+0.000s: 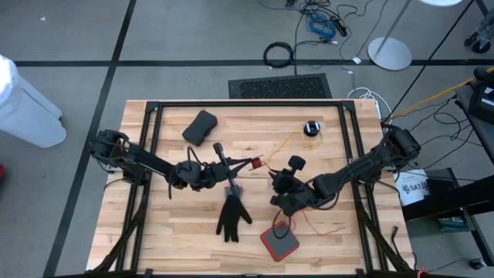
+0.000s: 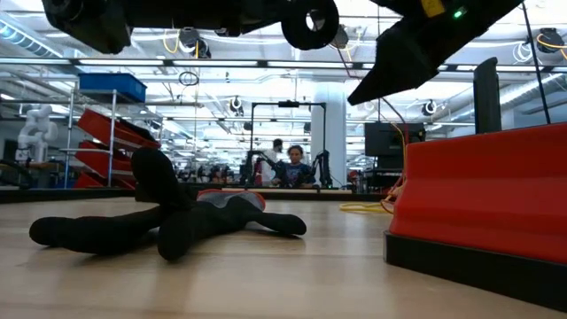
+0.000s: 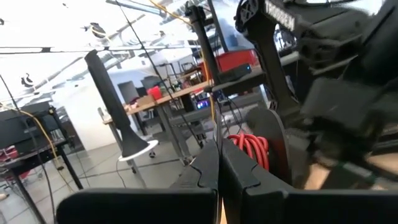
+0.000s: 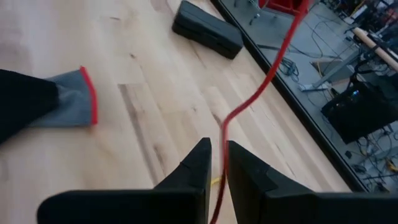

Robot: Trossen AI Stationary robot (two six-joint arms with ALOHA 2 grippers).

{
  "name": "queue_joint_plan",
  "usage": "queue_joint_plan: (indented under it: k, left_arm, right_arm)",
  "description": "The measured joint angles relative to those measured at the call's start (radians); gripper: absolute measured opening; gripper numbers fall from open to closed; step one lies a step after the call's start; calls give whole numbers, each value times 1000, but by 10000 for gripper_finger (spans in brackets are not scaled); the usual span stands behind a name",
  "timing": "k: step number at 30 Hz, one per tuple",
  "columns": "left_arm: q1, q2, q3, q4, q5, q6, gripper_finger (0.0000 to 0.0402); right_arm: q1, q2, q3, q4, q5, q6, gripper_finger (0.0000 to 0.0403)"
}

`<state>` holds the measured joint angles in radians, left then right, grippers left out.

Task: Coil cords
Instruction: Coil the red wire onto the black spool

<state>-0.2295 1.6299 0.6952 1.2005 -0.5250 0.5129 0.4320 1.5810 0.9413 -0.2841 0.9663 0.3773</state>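
High view showed the bench (image 1: 154,232) with coiling barely begun: the cords (image 1: 287,144) trailed loose, thin yellow line running from the black puck (image 1: 311,128) toward centre. The right gripper (image 4: 217,163) had its fingers pinched on a red strand; the left gripper (image 3: 219,163) was closed on a spool wound with red cord.

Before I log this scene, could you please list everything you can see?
black pouch: one, black, far left of the table
puck: one, black, far right
yellow cord: one, yellow, from the far puck toward the centre
red cord: one, red, at the right gripper
glove: one, black, red-edged cuff, centre
tray: one, red, near edge
table: one, wooden
left gripper: shut, mid-table
right gripper: mid-table
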Motion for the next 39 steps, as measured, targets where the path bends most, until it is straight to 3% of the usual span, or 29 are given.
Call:
queue_joint_plan:
  k: [13,35,39]
  left_arm:
    - [0,-26,0,-51,-2,-3,0]
    - [0,-25,-1,-67,-2,-9,0]
    - [0,-25,-1,-67,-2,-9,0]
  right_arm:
    - [62,-1,0,-86,6,115,36]
    - [107,-2,0,-89,1,158,36]
    - [107,2,2,-90,1,162,21]
